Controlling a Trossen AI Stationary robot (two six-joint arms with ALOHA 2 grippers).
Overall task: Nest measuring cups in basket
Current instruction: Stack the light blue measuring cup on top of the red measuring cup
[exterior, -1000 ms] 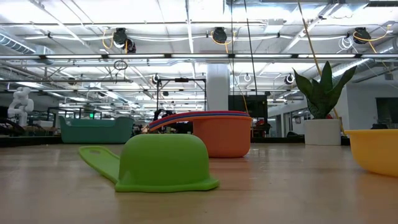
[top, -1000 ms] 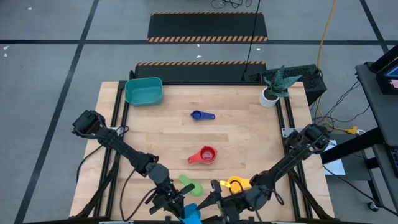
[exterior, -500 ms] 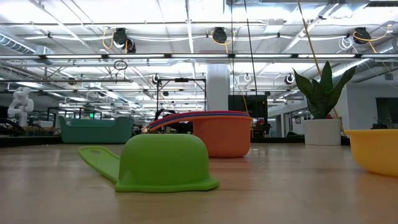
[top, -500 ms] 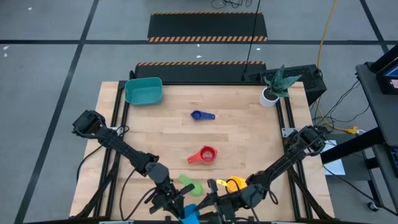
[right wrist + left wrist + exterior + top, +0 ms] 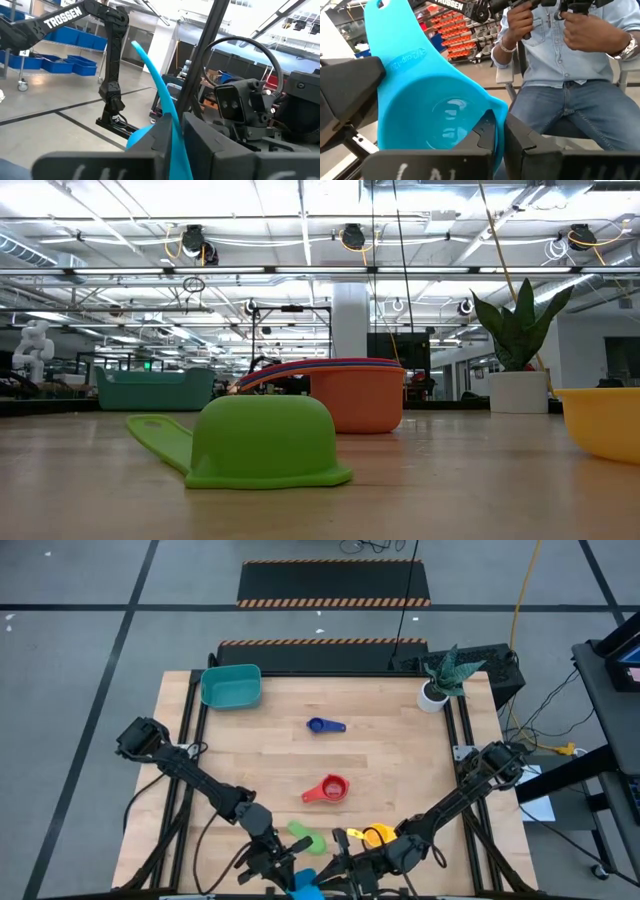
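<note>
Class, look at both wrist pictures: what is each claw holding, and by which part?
Both hold the same light blue cup. The left claw pinches its rim; the right claw pinches what looks like its flat handle.

Bright, even light falls from ceiling lamps (image 5: 352,237), which flare white in the low view. Shadows on the desk (image 5: 390,755) are faint. The wrist views' near fingers (image 5: 487,135) blur.

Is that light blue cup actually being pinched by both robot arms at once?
Touching. Each wrist view shows that arm's fingers shut on the light blue cup: the left end effector on its rim, the right end effector on its handle.
</note>
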